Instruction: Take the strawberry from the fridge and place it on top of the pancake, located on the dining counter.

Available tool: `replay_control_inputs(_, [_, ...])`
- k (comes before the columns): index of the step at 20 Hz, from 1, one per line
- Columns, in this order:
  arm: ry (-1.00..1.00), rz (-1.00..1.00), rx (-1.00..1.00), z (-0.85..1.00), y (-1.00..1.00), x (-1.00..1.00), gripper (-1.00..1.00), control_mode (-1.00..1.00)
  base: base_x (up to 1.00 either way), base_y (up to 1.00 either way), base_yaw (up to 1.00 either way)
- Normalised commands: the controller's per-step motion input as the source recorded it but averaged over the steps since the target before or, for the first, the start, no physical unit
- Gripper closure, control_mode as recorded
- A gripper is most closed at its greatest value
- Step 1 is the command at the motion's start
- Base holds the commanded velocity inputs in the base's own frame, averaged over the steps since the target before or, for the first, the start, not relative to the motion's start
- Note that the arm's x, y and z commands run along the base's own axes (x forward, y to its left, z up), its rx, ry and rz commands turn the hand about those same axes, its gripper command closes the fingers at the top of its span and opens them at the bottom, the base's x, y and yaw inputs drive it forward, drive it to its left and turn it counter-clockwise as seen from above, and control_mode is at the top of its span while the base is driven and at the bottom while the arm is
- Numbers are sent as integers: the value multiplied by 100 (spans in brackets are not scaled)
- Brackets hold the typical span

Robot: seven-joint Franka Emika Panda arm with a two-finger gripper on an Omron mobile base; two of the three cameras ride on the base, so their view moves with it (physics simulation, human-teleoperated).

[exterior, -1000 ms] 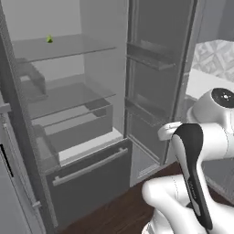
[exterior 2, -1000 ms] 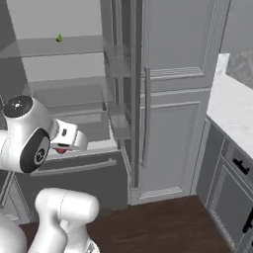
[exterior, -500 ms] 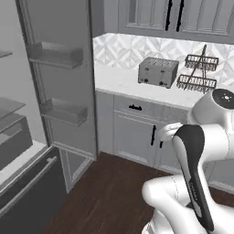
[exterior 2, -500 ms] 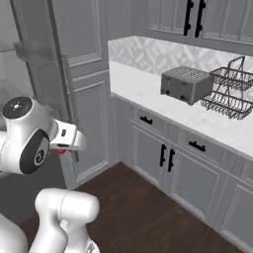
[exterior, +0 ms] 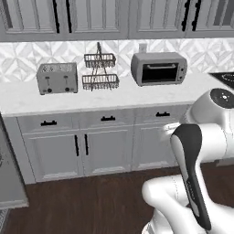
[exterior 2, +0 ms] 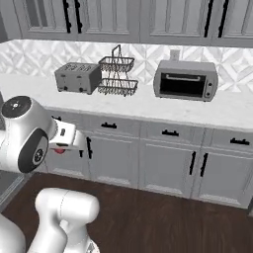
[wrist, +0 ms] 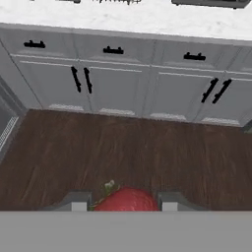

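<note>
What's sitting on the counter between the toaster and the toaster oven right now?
A two-tier wire rack stands between the toaster and the toaster oven on the white counter; both base views show it.

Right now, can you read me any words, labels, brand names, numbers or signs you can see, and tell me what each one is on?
None can be read.
The toaster, the toaster oven and the cabinet doors carry no lettering that shows.
The small marks on the toaster's front are too blurred to tell whether they are dials or text.
The gripper, shut on the strawberry, bears no label.
</note>
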Motion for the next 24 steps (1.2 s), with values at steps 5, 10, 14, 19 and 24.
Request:
replay_control_inputs(5, [0, 0, 0, 0, 0, 0, 100, 100, 0, -64, -85])
replay_control_inputs(10, [0, 0, 0, 0, 0, 0, 100, 100, 18, -91, -70])
replay_control_inputs(14, [0, 0, 0, 0, 0, 0, 100, 100, 32, -100, -56])
replay_control_inputs(19, [0, 0, 0, 0, 0, 0, 100, 100, 27, -100, -57])
replay_control_inputs(24, [0, 0, 0, 0, 0, 0, 100, 100, 34, -100, -58])
